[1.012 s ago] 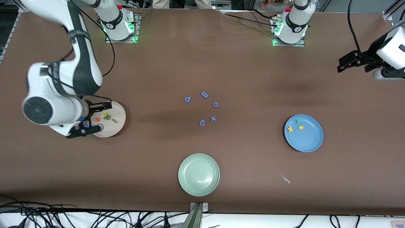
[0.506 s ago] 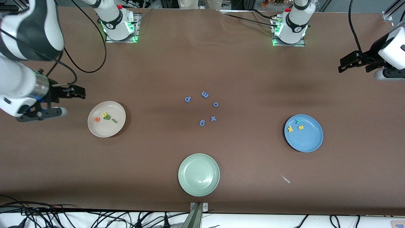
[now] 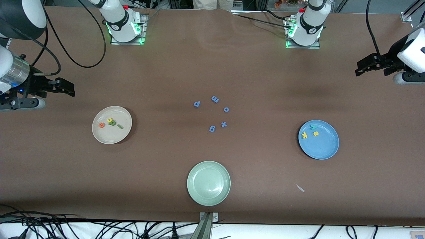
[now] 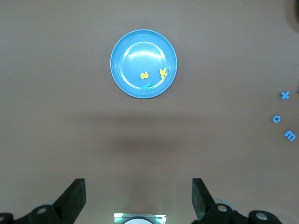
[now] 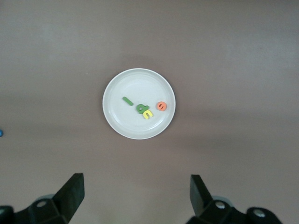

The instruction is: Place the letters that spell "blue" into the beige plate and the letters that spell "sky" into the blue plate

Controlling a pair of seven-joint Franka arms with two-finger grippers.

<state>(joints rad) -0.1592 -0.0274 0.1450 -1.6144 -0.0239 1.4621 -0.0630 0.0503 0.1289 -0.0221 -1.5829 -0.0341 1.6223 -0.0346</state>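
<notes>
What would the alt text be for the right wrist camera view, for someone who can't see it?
A beige plate on a brown table holds four small foam letters: a dark-green bar l, a green b, a yellow u and an orange e. The open right gripper is above the table beside the plate, holding nothing.

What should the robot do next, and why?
Probably nothing more than park both arms. The beige plate already holds the letters that spell "blue", and the blue plate holds the letters that spell "sky". The right gripper and left gripper hang open and empty. Only periwinkle letters lie loose.
</notes>
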